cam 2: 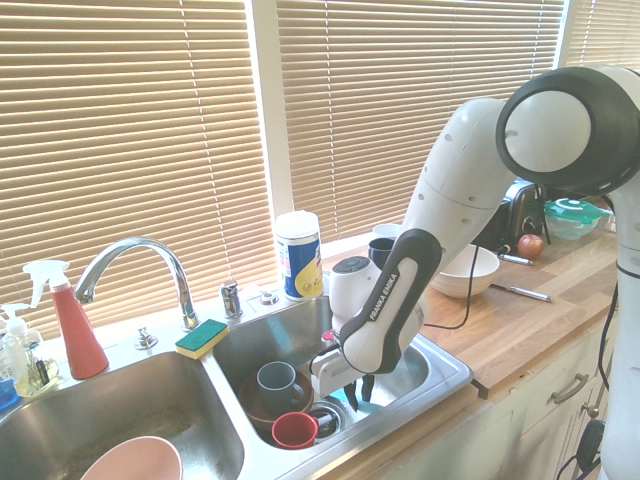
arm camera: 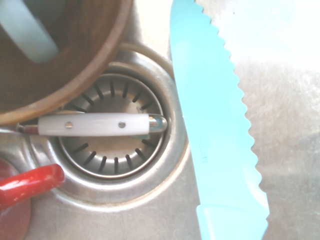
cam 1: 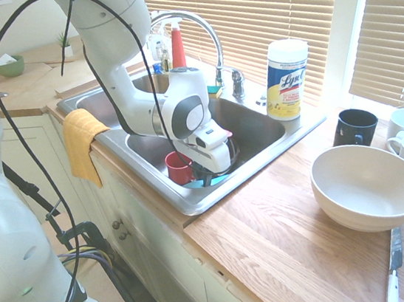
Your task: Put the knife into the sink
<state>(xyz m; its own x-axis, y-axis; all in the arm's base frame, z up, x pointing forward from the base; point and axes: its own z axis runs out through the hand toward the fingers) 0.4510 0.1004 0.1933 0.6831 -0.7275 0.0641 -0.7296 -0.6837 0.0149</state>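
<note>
Right now I have the gripper (cam 2: 357, 388) lowered deep into the right basin of the sink (cam 1: 194, 205), and the knife (arm camera: 215, 125) is already down there with it: the wrist view shows its turquoise serrated blade a little above the steel floor just beside the drain strainer (arm camera: 112, 132), its tip reaching past the rim of a brown bowl (arm camera: 60, 55). I cannot tell from either exterior view whether the fingers have hold of the handle, because the wrist housing and the basin wall hide it. A sliver of turquoise shows under the hand in the first exterior view, near a red cup (cam 1: 178, 167). I judge the low pose makes sense: releasing close to the floor keeps the plastic blade from bouncing off the crockery. A white-handled utensil (arm camera: 95, 124) lies across the strainer, and a grey cup (cam 2: 276, 380) sits in the brown bowl, so the free steel beside them is the sensible landing spot. On the counter, the white bowl (cam 1: 369, 185) and a metal-bladed knife (cam 1: 393, 264) sit well apart from all this.
</note>
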